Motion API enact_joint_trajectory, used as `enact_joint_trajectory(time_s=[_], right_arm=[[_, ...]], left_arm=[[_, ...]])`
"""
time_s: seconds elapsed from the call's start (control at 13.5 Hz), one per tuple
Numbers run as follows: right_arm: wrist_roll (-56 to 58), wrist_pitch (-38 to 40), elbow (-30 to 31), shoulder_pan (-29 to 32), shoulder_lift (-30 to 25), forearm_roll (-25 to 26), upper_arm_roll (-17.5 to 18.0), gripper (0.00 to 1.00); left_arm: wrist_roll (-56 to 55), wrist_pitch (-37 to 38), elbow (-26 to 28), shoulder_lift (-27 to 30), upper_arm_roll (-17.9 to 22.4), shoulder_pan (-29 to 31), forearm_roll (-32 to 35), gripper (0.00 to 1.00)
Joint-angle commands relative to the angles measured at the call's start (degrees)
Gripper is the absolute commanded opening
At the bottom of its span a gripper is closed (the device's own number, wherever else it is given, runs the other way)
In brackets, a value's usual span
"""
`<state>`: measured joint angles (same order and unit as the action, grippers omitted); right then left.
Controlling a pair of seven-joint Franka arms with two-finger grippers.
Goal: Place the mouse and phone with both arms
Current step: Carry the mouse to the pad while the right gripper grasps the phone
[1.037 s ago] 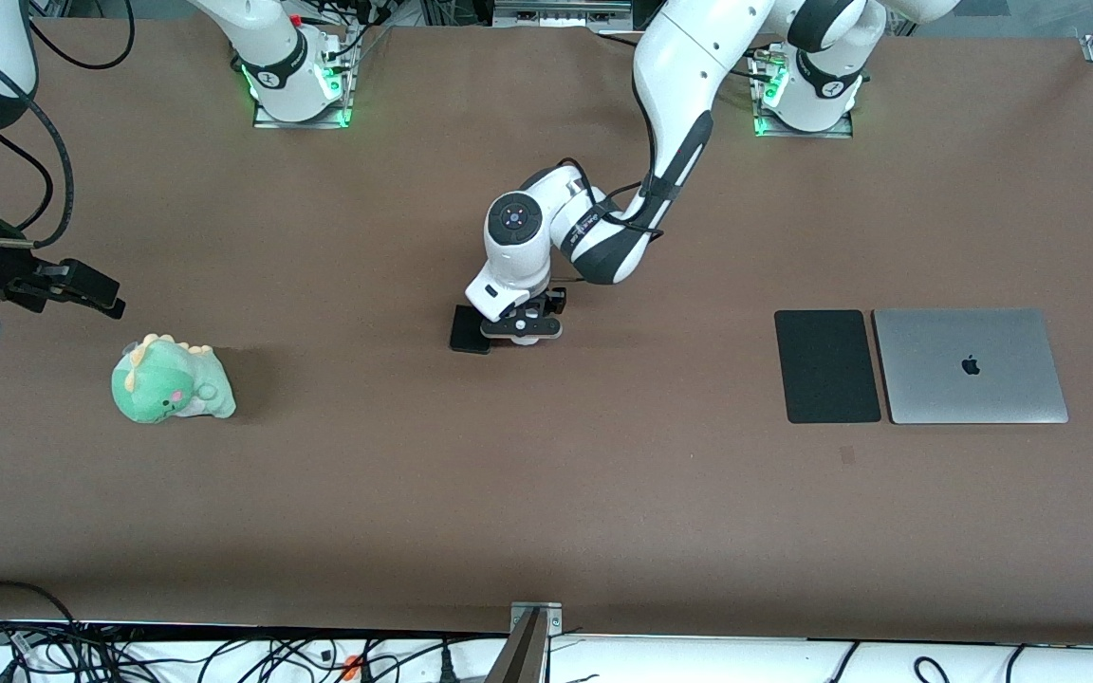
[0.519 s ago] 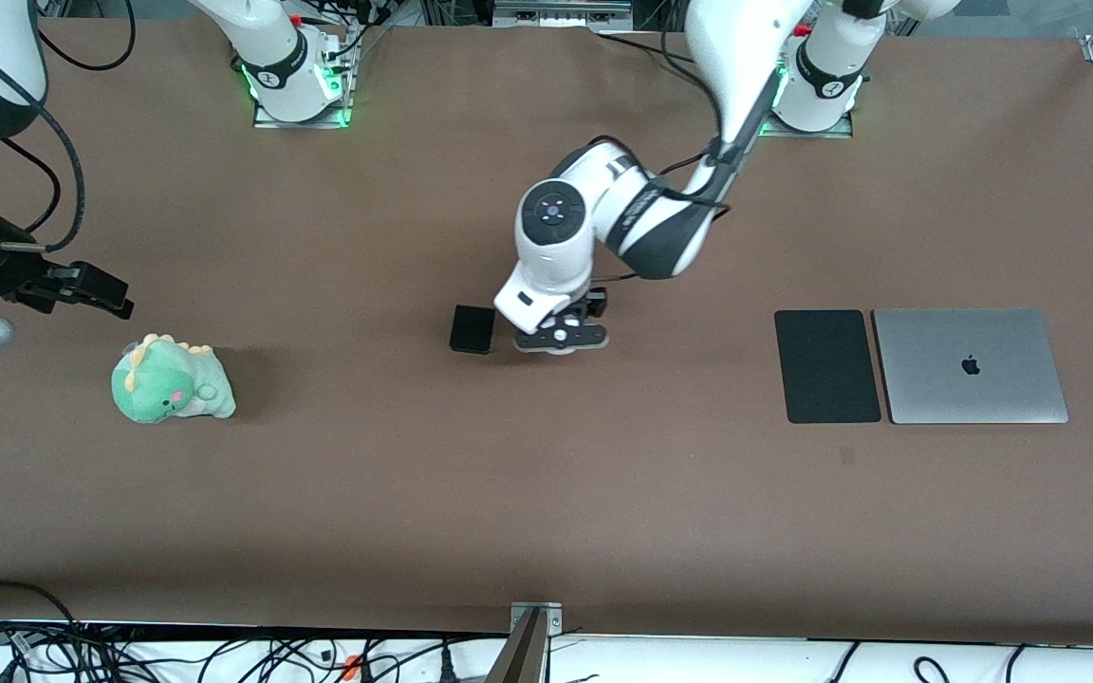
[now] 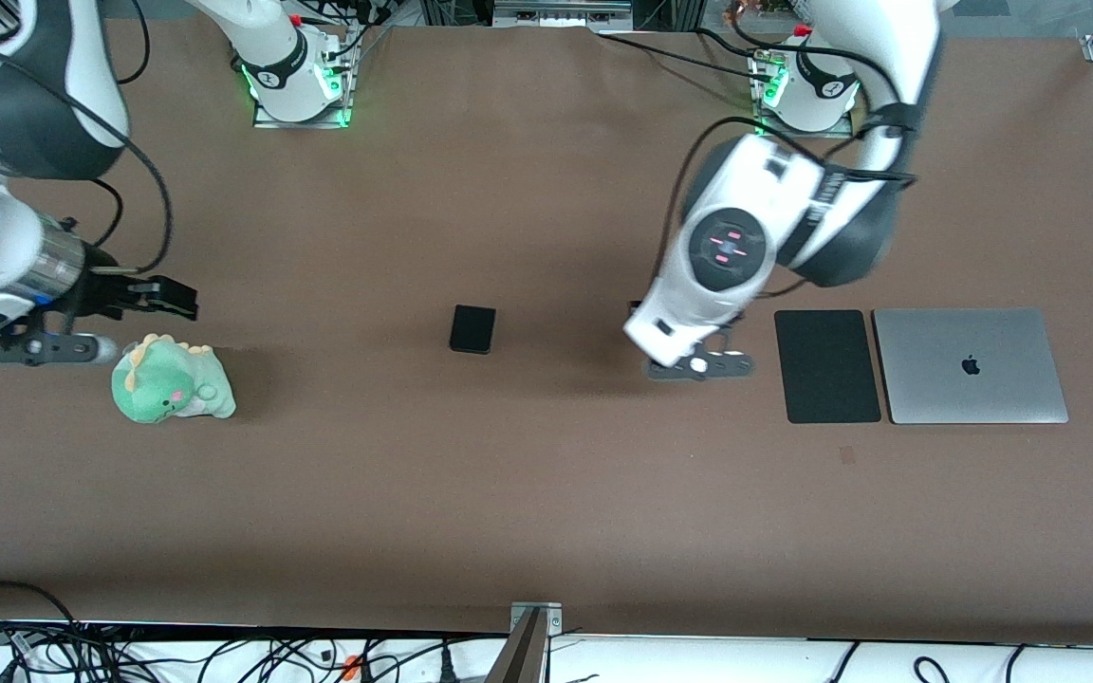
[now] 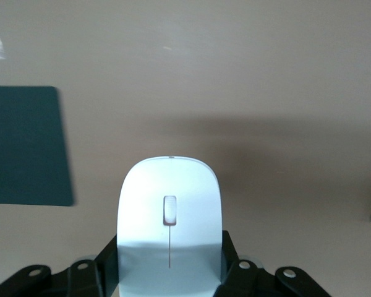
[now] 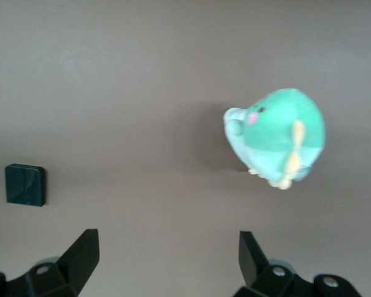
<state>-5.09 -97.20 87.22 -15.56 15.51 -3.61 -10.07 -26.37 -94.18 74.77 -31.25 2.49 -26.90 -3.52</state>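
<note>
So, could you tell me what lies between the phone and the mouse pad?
Only the left gripper, shut on the mouse, hangs over that stretch between the phone and the mouse pad; the table below is bare, as the front view shows.

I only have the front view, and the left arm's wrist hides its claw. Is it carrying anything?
Observer: Yes. The left wrist view shows the left claw shut on the mouse.
Operator: How does the mouse sit in it?
Observer: It is gripped at its sides, and its wheel end sticks out past the fingers over the bare table.
Operator: And the right claw?
Observer: In the right wrist view the right claw is open with nothing between its fingers. The plush and the phone both lie on the table ahead of it.
</note>
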Motion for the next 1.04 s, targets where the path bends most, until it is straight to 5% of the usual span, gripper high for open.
enact_joint_trajectory(time_s=[0.0, 0.37, 0.74, 0.96], right_arm=[[-6.1, -2.5, 0.0, -3.1, 2.4, -3.5, -0.2, 1.0], [-18.0, -12.3, 0.0, -11.7, 8.8, -4.6, -0.1, 1.0], [-24.8, -24.1, 1.6, -17.6, 15.4, -6.6, -0.1, 1.0], [-29.9, -31.4, 6.0, -21.7, 16.4, -6.8, -0.1, 1.0]], left_arm=[[7.4, 3.5, 2.1, 3.4, -0.7, 7.3, -0.4, 0.29], [18.1, 2.3, 10.2, 7.2, -0.9, 16.3, 3.6, 0.29], [23.7, -22.3, 35.0, 16.3, -1.0, 20.5, 4.6, 0.28], [23.6, -31.7, 41.7, 15.4, -1.0, 20.6, 4.6, 0.28]])
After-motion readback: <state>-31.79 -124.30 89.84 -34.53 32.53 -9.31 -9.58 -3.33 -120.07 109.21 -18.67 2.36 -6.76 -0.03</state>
